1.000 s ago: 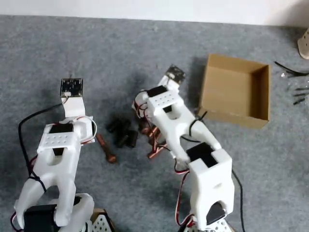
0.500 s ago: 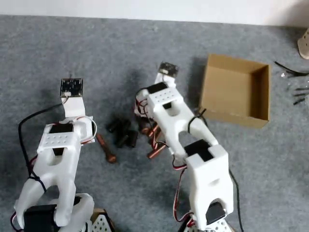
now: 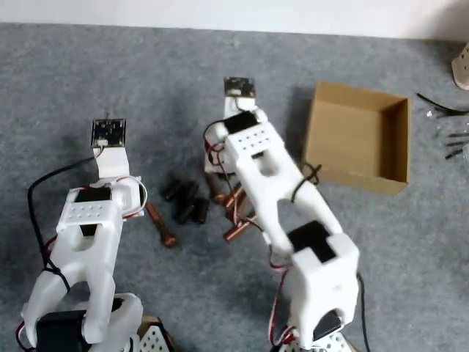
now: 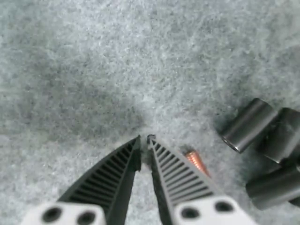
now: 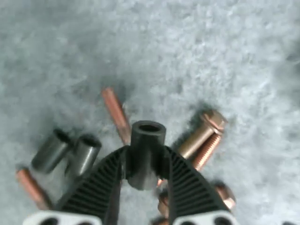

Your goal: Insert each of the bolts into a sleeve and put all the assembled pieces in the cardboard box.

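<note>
The right gripper (image 5: pixel 145 157) is clamped on a short black cylindrical sleeve (image 5: pixel 147 136). The sleeve stands upright between the ribbed black fingers (image 5: pixel 101 183), its open bore facing the wrist camera. Below it, several copper-coloured bolts (image 5: pixel 201 135) lie on the grey felt-like table cover (image 5: pixel 211 56).

From where I stand, the white right arm (image 3: pixel 256 158) leans forward from the near table edge with its wrist bent down. It is just beside the brown cardboard box (image 3: pixel 352 178), on the side facing the other arm. The box is open-topped, with all four walls upright.

A cluster of loose dark sleeves (image 3: pixel 187 199) lies farther from the box than the right arm, with bolts between the cluster and the arm.

Farther still from the box, the white left arm (image 3: pixel 91 216) is hunched over the cover. The left gripper (image 4: pixel 144 140) has its jaws drawn together to a thin slit with nothing between them. Its tips point down at the cover, and one copper bolt (image 4: pixel 194 161) lies just beside a finger.

Grey cover runs on behind the box to a pale strip (image 3: pixel 234 15) at the far edge. Thin black pieces (image 3: pixel 447 139) lie on the box's other side.
</note>
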Controlling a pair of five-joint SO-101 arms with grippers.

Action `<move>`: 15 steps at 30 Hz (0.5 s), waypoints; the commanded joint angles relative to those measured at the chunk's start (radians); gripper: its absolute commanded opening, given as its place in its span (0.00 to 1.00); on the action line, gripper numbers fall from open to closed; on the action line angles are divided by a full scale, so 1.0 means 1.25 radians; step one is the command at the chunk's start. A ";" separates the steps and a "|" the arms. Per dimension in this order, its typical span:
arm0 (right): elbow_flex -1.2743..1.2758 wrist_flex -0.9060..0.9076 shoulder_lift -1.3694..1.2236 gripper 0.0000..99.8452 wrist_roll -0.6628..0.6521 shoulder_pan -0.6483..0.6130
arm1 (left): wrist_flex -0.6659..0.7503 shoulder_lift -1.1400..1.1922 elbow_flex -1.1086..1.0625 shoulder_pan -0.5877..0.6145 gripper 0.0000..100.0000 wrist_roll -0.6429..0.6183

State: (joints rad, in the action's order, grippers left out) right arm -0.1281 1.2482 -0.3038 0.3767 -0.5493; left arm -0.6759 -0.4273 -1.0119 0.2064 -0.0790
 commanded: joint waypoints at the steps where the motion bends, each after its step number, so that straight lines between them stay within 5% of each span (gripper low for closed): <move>1: 0.053 0.004 0.155 0.00 -0.053 0.002 | -0.002 -0.018 0.014 0.006 0.05 -0.004; 8: 0.265 -0.018 0.413 0.00 -0.106 0.085 | -0.002 -0.018 0.014 -0.003 0.05 -0.004; 15: 0.606 -0.215 0.647 0.00 -0.117 0.185 | -0.002 -0.018 0.014 -0.009 0.05 -0.004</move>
State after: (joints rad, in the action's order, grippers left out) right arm 0.4902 1.0856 0.3621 0.2478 -0.3713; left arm -0.6759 -0.4273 -1.0119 0.2064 -0.0790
